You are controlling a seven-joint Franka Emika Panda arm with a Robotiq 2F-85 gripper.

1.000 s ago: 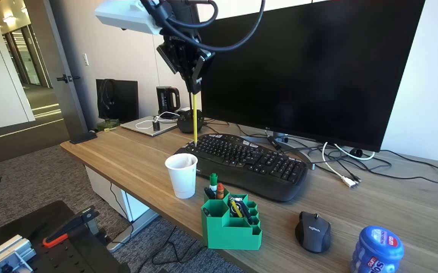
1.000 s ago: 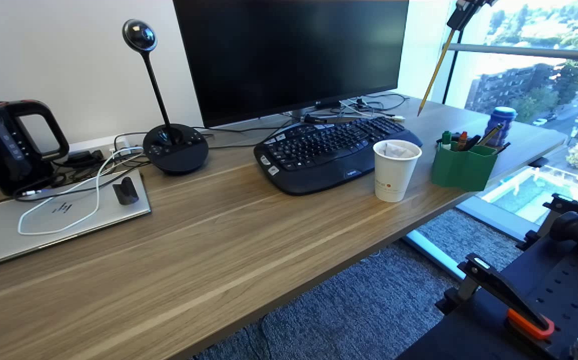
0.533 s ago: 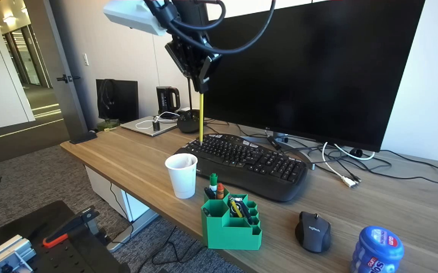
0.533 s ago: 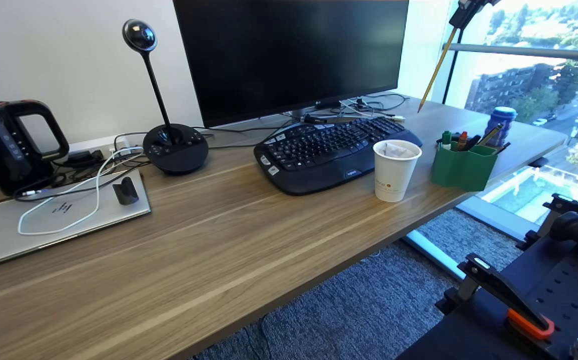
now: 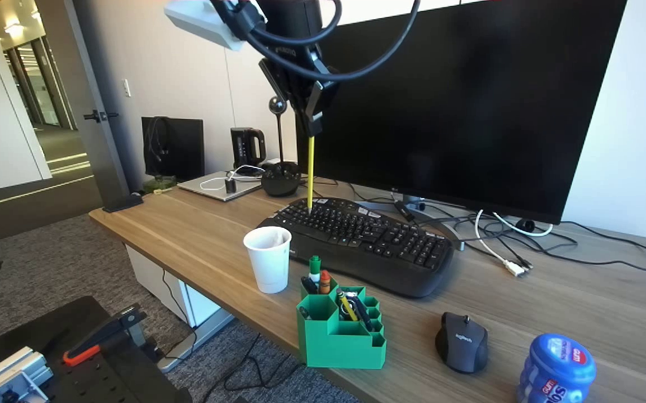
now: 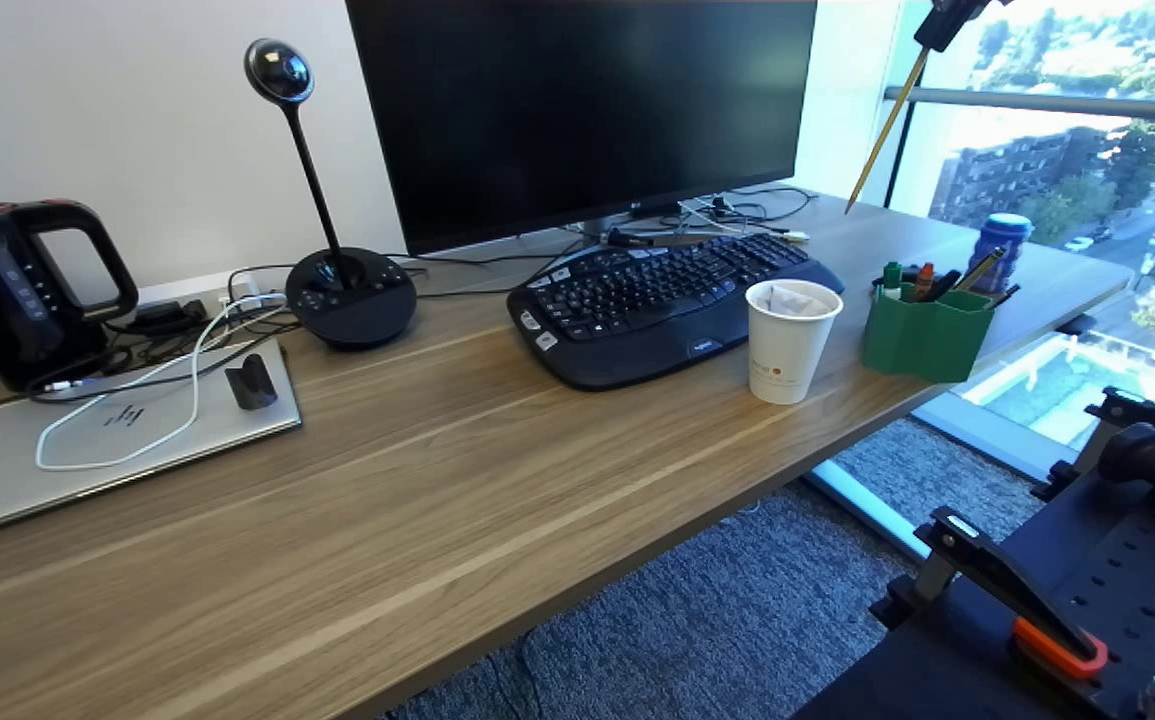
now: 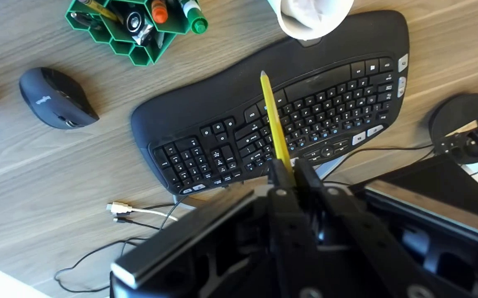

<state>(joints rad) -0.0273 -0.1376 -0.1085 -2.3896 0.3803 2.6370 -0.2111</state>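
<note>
The angular black gripper (image 7: 291, 164) has slim straight fingers (image 7: 279, 176), round silvery screws (image 7: 281, 192) and glossy side plates (image 7: 189, 231); the black arm (image 5: 295, 19) carries a white boxy housing (image 5: 202, 25), thick dark-blue looping cables (image 5: 346, 77) and pale lettering (image 5: 285, 51).

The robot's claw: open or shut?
Shut. The gripper is closed on a yellow pencil: the wrist view shows it pinched between the two fingertips, its point sticking out past them.

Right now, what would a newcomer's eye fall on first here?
Probably the yellow pencil, held tip down in the gripper over the desk. Next, the big black monitor behind the keyboard. Then the green pen holder by the desk's front edge, beside the white cup.
</note>
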